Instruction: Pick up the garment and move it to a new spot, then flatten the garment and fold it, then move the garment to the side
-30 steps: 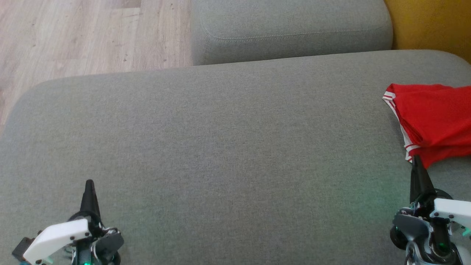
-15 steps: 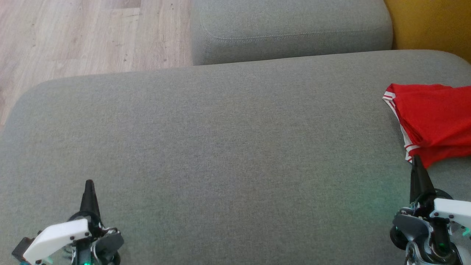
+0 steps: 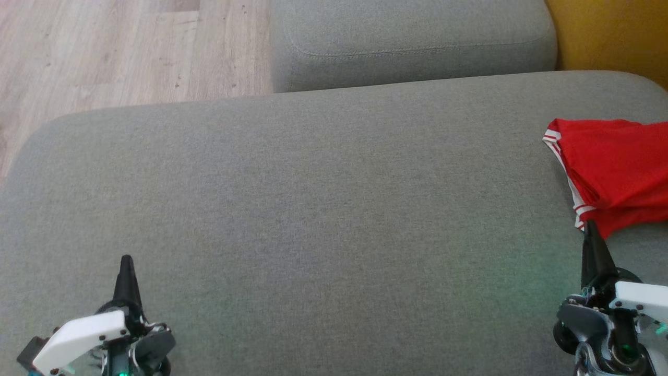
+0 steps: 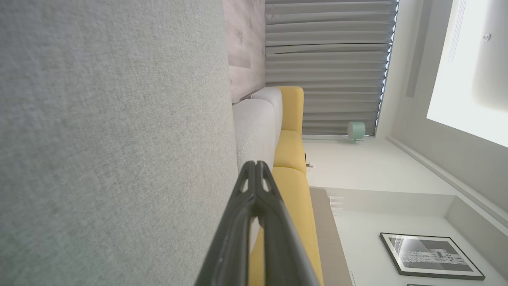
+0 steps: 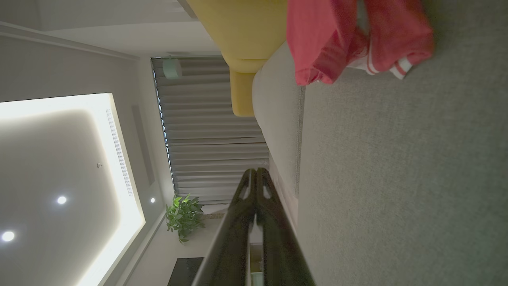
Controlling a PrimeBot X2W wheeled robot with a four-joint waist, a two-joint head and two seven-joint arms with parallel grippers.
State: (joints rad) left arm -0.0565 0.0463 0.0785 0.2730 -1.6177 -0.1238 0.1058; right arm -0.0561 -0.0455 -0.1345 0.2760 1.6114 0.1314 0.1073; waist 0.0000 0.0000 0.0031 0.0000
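The garment [image 3: 616,169] is red with white stripes along its hem. It lies folded at the right edge of the grey sofa cushion [image 3: 323,209], partly cut off by the head view's border. In the right wrist view the garment [image 5: 357,35] shows at the top. My right gripper [image 3: 591,230] is shut and empty, its tips just short of the garment's near hem. At the lower left my left gripper [image 3: 126,261] is shut too, holding nothing, far from the cloth. The wrist views show the left gripper [image 4: 256,165] and the right gripper [image 5: 254,171] with fingers pressed together.
A second grey cushion [image 3: 412,42] stands behind the seat. Wooden floor [image 3: 104,47] lies at the upper left and a yellow sofa part [image 3: 610,31] at the upper right. A plant [image 5: 183,216] stands by the curtains.
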